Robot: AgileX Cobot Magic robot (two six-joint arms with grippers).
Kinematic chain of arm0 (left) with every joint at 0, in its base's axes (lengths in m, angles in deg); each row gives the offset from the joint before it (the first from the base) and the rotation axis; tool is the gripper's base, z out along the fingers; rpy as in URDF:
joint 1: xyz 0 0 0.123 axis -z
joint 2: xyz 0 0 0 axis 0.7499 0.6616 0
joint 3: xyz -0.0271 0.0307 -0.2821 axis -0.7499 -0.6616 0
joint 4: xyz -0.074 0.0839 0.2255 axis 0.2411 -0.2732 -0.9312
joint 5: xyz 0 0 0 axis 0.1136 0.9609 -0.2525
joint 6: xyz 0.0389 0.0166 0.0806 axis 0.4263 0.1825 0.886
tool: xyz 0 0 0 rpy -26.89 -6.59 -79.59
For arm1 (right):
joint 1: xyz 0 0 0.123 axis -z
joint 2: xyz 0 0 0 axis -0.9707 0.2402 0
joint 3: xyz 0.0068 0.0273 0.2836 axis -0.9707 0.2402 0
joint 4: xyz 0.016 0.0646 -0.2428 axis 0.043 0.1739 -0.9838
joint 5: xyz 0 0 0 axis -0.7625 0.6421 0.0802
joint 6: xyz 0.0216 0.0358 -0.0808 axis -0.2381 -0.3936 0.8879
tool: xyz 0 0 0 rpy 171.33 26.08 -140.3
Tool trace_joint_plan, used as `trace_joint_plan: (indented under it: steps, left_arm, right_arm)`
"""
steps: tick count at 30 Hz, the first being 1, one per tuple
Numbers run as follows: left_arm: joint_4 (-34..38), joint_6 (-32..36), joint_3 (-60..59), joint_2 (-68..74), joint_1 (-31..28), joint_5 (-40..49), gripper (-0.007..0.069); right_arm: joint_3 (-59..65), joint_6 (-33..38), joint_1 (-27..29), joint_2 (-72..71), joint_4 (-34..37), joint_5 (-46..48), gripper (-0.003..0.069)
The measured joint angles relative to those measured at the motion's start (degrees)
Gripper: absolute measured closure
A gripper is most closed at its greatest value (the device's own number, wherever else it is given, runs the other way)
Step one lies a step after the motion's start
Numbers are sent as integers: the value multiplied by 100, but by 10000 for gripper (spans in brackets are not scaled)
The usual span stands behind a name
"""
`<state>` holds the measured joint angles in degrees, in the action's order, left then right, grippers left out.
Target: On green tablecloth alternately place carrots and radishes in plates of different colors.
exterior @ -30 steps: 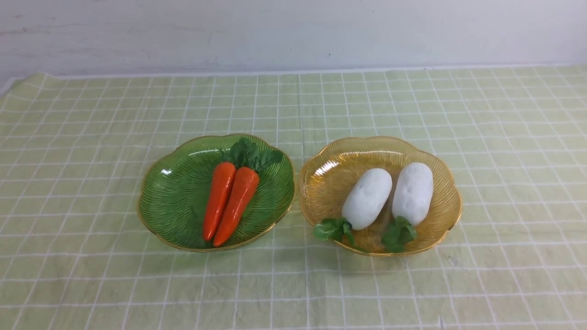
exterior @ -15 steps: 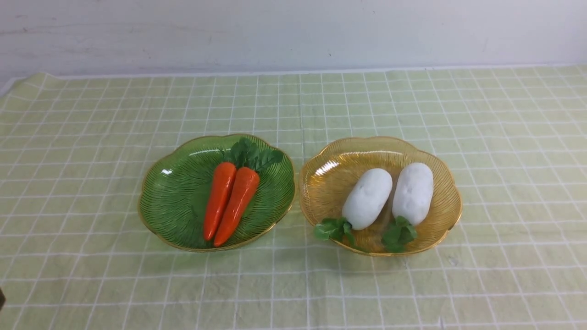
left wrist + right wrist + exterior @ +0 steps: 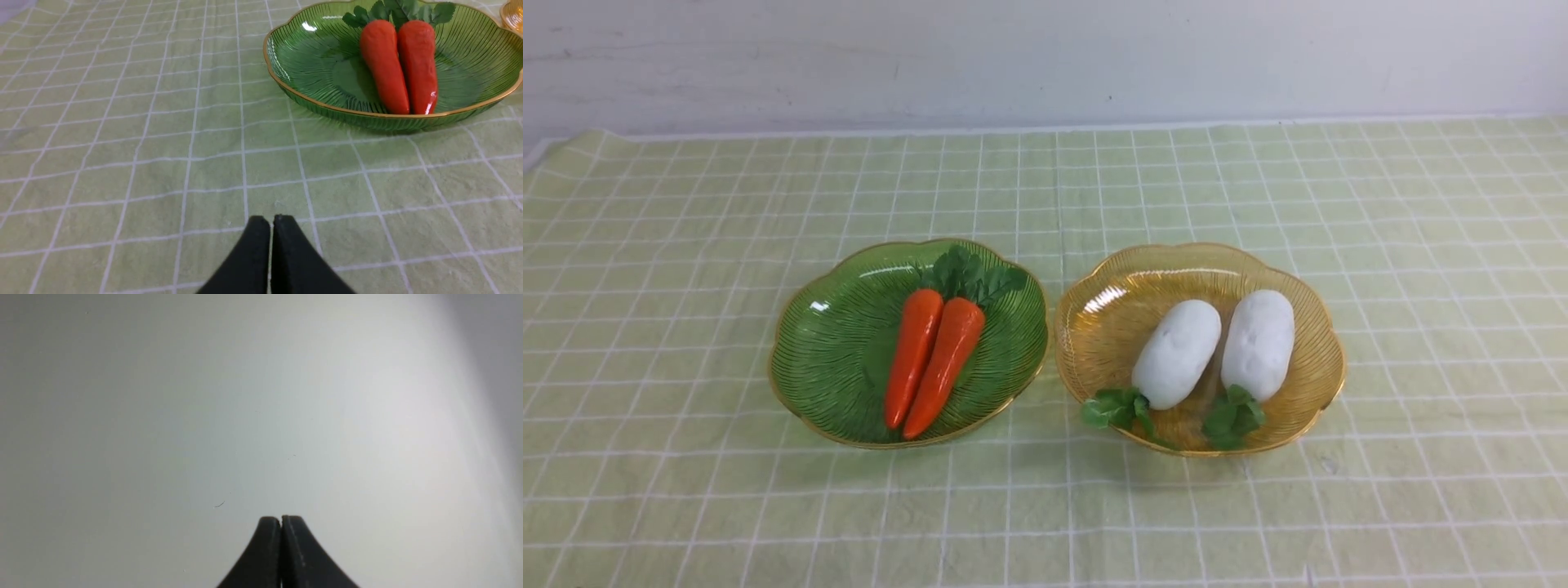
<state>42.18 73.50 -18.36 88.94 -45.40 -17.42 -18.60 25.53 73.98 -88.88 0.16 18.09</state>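
Two orange carrots [image 3: 931, 359] lie side by side in the green plate [image 3: 829, 351], left of centre on the green tablecloth [image 3: 645, 269]. Two white radishes [image 3: 1217, 347] lie in the amber-yellow plate [image 3: 1111, 327] to its right, leaf tufts toward me. Neither gripper shows in the front view. In the left wrist view my left gripper [image 3: 271, 218] is shut and empty over bare cloth, well short of the green plate [image 3: 294, 61] and its carrots [image 3: 398, 65]. In the right wrist view my right gripper [image 3: 281, 518] is shut and empty, facing a blank pale surface.
A pale wall [image 3: 1045, 57] runs behind the table's far edge. The cloth's left end [image 3: 547, 147] droops at the far left corner. An edge of the amber plate [image 3: 515, 16] shows in the left wrist view.
A small dark shape at the front view's lower left edge half a second ago is gone now. The plates, carrots and radishes have not moved.
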Motion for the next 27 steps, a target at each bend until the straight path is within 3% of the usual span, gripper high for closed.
trace_joint_plan:
  steps: [20,27]
  left_arm:
    - [-3,0,0,0,0,0,632]
    - [-7,0,0,0,0,0,632]
  right_arm:
    - [0,92,0,0,0,0,673]
    - [234,1092,10,0,-566,254,673]
